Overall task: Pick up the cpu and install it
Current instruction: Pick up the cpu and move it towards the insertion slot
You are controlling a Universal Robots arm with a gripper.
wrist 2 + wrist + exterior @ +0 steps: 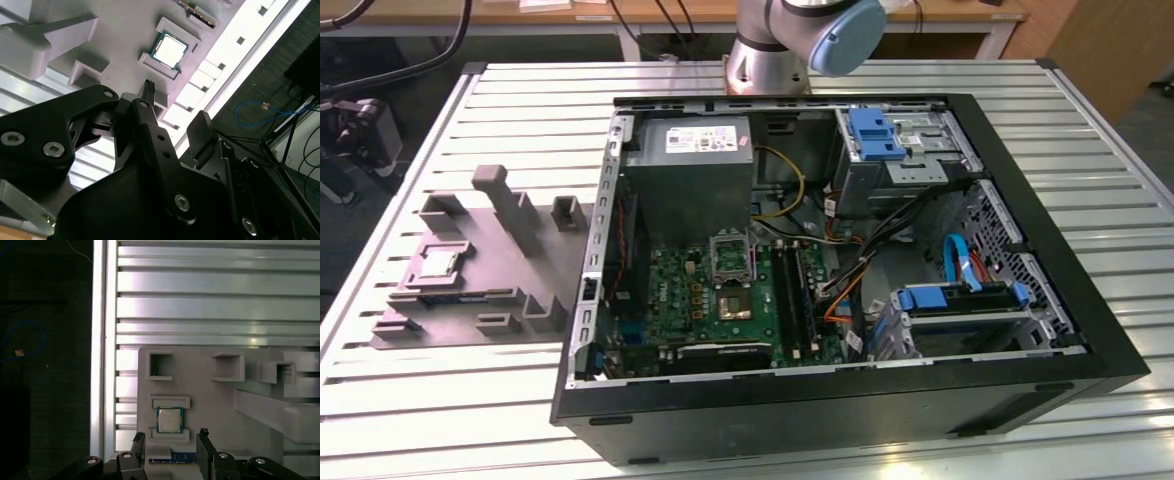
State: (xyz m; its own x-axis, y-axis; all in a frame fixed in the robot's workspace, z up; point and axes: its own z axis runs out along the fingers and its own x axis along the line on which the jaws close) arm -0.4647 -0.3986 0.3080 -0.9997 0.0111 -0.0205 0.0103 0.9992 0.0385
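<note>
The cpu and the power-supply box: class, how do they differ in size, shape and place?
Size: the cpu is tiny; the power-supply box is far larger. Shape: the cpu is a flat square, the box a bulky block. Place: the cpu lies on the grey fixture, the box inside the computer case. Both show grey metal.

Silver cpu [169, 420] flat in grey fixture [215, 405]

Fingers [205, 447] partly apart, dwnwrd.
</note>
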